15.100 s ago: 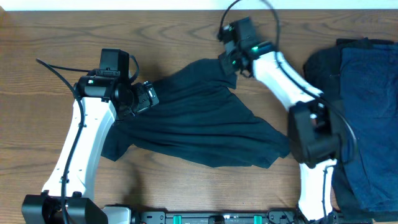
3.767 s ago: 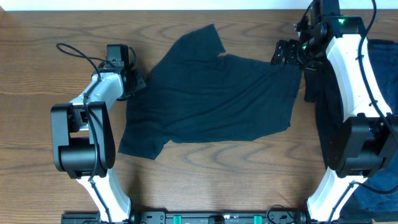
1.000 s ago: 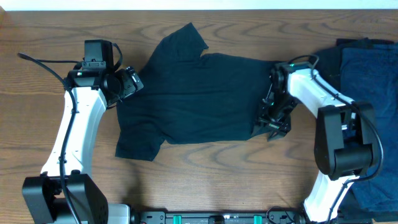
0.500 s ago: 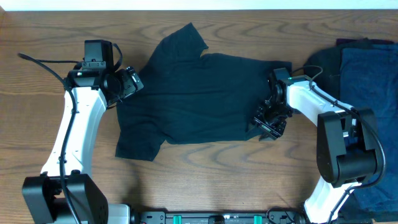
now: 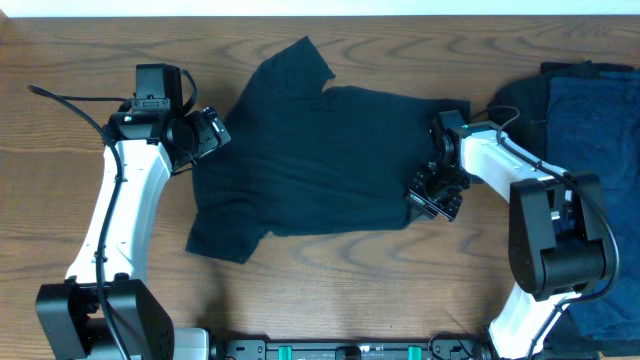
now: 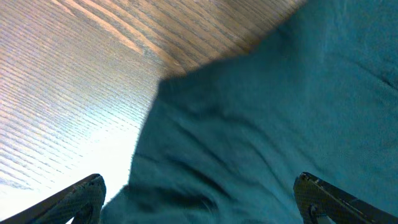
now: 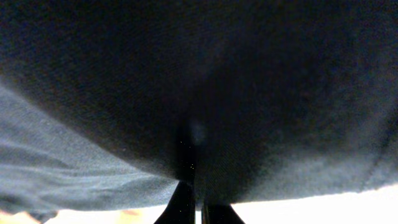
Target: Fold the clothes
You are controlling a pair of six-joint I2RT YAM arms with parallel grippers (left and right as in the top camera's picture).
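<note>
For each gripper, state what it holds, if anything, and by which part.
Right gripper: shut on the black T-shirt at its hem corner. Left gripper: open, holding nothing.

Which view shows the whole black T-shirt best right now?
Overhead: the black T-shirt lies spread on the table, both sleeves in frame. The left wrist view catches only one edge of it; the right wrist view, only dark cloth pinched in the shut right gripper.

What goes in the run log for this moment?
left gripper: open over T-shirt edge | right gripper: shut on T-shirt corner | T-shirt: spread flat, unfolded
</note>
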